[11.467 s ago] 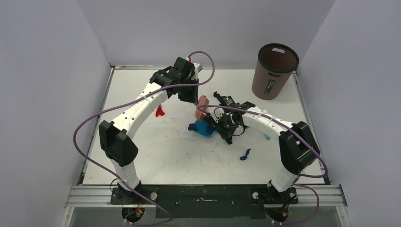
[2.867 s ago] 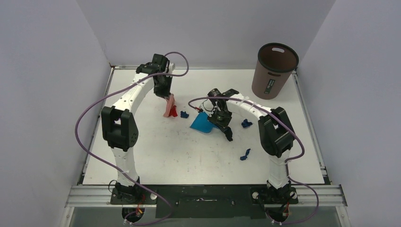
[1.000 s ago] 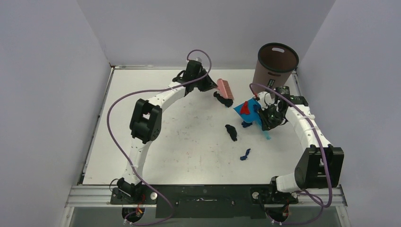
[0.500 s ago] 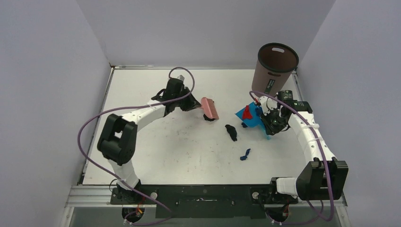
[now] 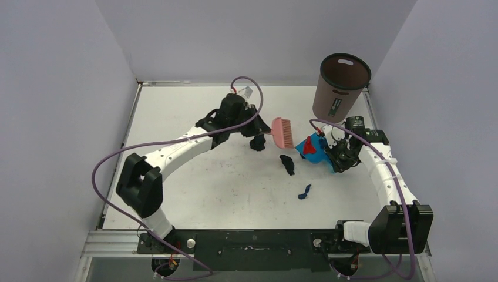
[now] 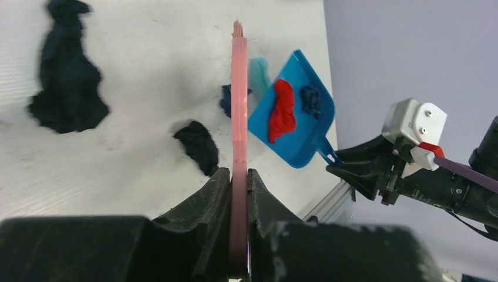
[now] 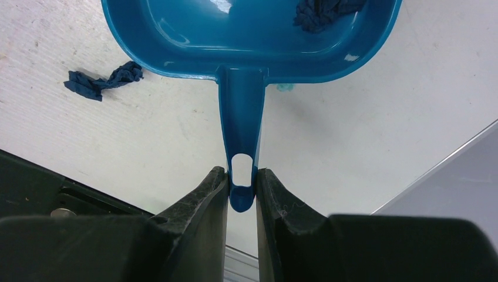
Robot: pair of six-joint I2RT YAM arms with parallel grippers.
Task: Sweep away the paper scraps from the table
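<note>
Clamped in my left gripper, the brush sits between a black scrap and the dustpan my right gripper pinches by its handle; a red scrap and a dark-blue scrap lie in the pan, another black scrap and a blue scrap on the table.

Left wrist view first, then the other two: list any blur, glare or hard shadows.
Left wrist view: the left gripper in the foreground is dark and soft, and the black scrap at top left is slightly blurred. Right wrist view: small white glints on the dustpan wall. Top external view: even light, only faint shadows on the table.
</note>
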